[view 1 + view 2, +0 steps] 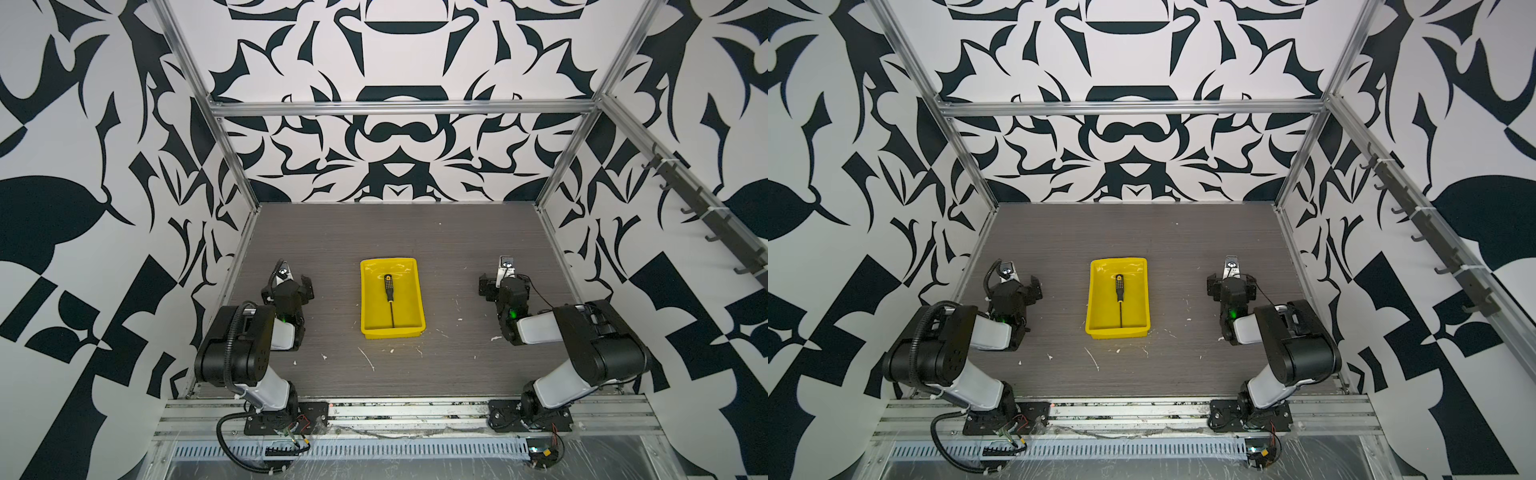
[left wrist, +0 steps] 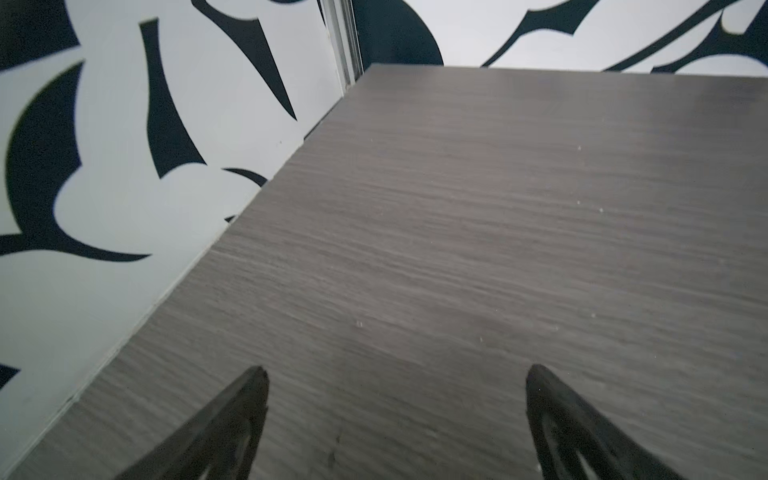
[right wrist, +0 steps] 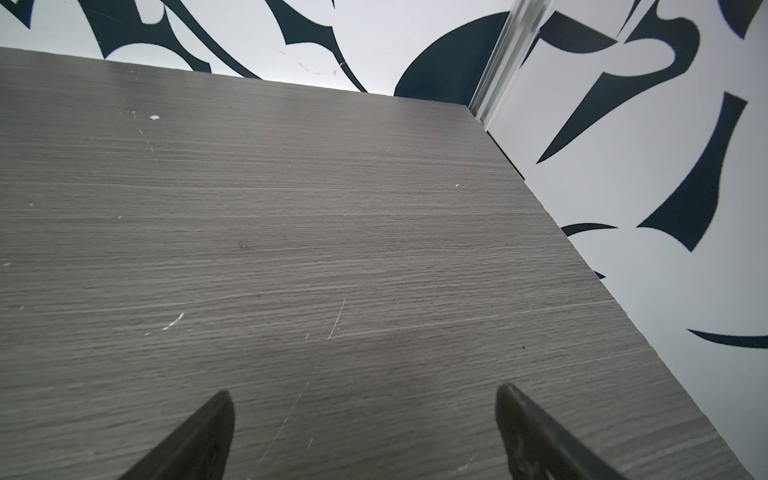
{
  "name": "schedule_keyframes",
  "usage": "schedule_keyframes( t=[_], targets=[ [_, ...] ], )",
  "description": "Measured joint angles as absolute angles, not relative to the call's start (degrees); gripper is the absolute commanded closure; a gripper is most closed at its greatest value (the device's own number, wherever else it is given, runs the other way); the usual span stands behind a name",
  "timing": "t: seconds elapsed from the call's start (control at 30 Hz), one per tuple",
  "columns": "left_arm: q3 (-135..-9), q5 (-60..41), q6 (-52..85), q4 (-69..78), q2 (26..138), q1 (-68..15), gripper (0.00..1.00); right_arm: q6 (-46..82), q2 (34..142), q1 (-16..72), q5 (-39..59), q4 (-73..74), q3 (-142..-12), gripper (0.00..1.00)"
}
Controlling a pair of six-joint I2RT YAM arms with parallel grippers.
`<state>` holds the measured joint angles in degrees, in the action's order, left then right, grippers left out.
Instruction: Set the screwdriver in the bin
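1. The worktop (image 1: pixel 374 232), grey wood grain, is bare in both wrist views. Neither shows a task thing.
2. The left arm (image 1: pixel 241 345) and right arm (image 1: pixel 598 336) sit folded low at either side of the worktop, well apart from the middle. Both point toward the back wall.
3. The bin (image 1: pixel 388 260) stands between the two arms in both top views (image 1: pixel 1119 260). Its long side runs from near to far.
4. The screwdriver (image 1: pixel 390 300) lies flat inside the bin, roughly along its midline, and nothing touches it. Its long axis follows the bin's long side, with the handle at the far end and the shaft tip close to the near wall (image 1: pixel 1120 301).
5. The left jaws stand wide apart with nothing between them, over bare worktop. The right jaws are likewise spread wide and empty.
6. The relation that matters:
   - The screwdriver lies sideways from both sets of jaws, to the right of the left ones and to the left of the right ones.
   - Its axis is roughly parallel to the way they face.
   - The two arms look about equally near, and I cannot pick one.
7. Judgement: the tool is already in the bin, so the task looks finished. No grasp seems called for, and the only care is to keep both arms clear of the bin.
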<state>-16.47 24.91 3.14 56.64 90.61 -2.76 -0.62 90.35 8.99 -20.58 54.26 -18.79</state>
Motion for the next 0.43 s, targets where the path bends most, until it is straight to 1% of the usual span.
schedule_keyframes(
  t=[0.13,0.43],
  targets=[
    [-18.79,22.74,3.53,56.51,90.30,-1.83,0.01,-0.62,90.35,8.99,-20.58,54.26,-18.79,0.00],
    [-19.03,21.37,3.68,55.79,90.24,-1.50,0.01,-0.56,90.35,8.97,-20.32,54.22,-18.79,0.00]
  ],
)
